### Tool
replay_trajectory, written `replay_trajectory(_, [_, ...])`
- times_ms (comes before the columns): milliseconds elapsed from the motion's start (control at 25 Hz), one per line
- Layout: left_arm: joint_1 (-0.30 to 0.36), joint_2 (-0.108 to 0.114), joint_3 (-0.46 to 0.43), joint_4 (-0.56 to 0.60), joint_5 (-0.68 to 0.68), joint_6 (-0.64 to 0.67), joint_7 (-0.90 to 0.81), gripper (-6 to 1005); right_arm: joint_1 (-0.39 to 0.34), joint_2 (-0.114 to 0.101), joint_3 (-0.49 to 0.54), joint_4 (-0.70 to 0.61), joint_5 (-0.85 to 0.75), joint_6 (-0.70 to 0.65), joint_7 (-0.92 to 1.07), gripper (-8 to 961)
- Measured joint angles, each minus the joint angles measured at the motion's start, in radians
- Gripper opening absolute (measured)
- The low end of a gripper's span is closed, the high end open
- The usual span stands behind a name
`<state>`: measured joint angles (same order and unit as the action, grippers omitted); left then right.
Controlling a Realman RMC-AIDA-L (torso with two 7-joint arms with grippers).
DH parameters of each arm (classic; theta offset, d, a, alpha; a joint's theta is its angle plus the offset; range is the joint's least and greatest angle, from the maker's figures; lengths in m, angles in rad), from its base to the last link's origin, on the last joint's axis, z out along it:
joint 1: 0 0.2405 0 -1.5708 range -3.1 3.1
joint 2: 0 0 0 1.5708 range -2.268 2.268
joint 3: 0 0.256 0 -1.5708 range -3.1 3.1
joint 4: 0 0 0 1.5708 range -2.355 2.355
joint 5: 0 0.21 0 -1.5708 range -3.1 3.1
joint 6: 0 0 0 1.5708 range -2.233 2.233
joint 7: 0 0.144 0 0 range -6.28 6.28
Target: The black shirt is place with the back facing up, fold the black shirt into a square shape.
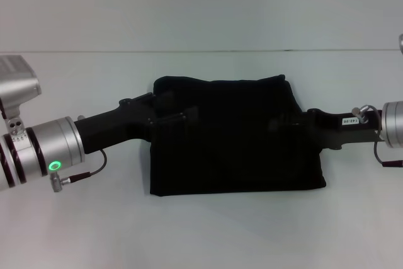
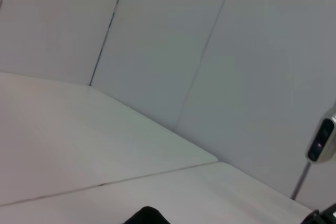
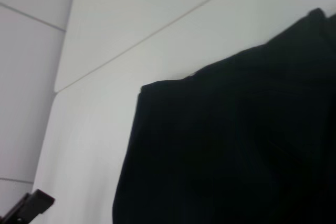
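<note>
The black shirt [image 1: 236, 137] lay folded into a rough rectangle at the centre of the white table [image 1: 201, 231]. Your left gripper [image 1: 170, 118] reached over its left edge and your right gripper [image 1: 283, 123] over its right edge (black against black, so their jaws' opening could not be told).

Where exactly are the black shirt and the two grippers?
black shirt [image 1: 236, 155]: head view, middle of the folded cloth.
left gripper [image 1: 170, 116]: head view, fingertips over the shirt.
right gripper [image 1: 286, 124]: head view, fingertips over the shirt.
</note>
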<state>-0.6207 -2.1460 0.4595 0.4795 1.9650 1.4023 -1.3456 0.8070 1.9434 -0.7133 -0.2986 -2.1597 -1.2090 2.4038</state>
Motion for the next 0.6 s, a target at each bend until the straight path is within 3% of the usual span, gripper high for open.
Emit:
replay_trajectory(320, [-0.002,0.0,-0.006,-0.004,-0.005,-0.025,-0.003,812,-0.001,0.013,-0.004,0.021,0.0,0.047,0.029,854])
replay_trajectory(600, [-0.003,0.0,-0.007,-0.006,-0.005,-0.029,-0.007,809,0.003,0.045,-0.004,0.022,0.0,0.081,0.031,851])
